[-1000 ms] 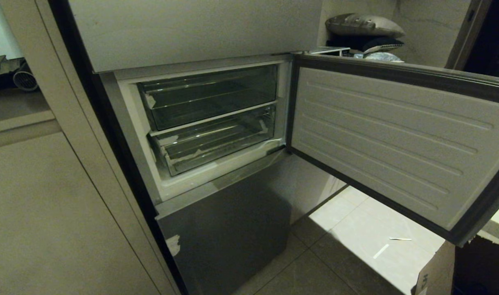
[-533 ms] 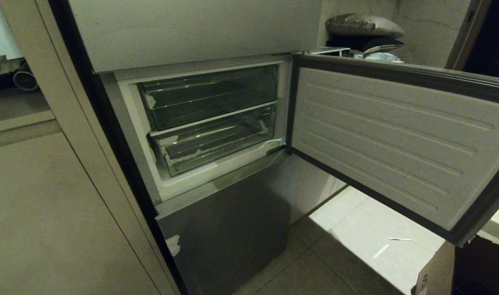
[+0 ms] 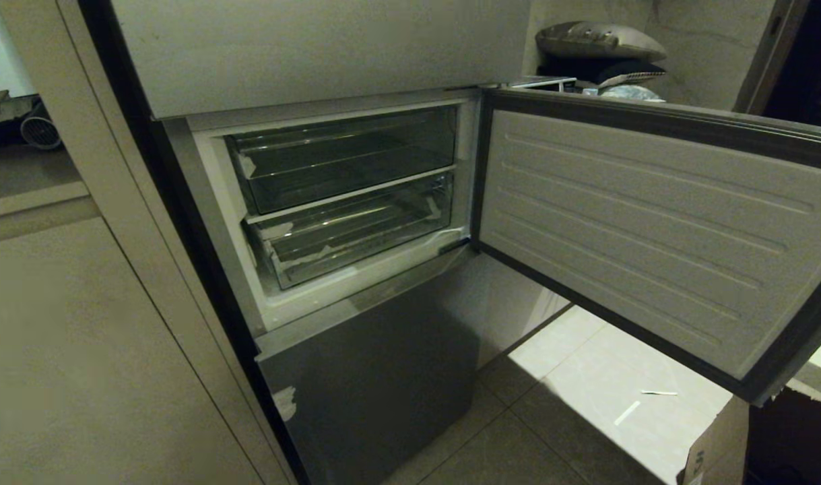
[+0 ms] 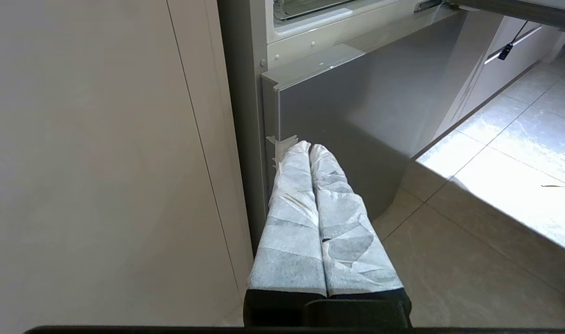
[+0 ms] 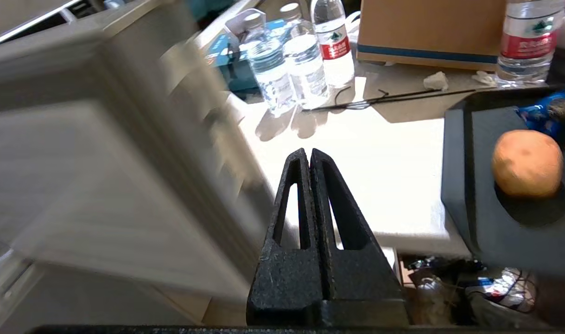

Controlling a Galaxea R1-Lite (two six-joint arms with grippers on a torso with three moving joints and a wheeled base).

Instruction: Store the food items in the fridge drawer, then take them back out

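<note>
Now R gripper (image 5: 308,155) closed, fridge drawer (image 3: 356,232) empty

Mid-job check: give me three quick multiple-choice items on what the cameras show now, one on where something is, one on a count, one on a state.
1. Where is the orange round fruit?
A. in the lower drawer
B. on a dark tray on the counter
C. on the floor

2. How many clear drawers show in the open fridge compartment?
A. one
B. two
C. four

3. How is the right gripper?
A. shut and empty
B. wide open
C. shut on a bottle

Answers:
1 B: the right wrist view shows it resting in a hollow of the dark tray.
2 B: an upper drawer sits above a lower drawer.
3 A: its fingers meet with nothing between them.
</note>
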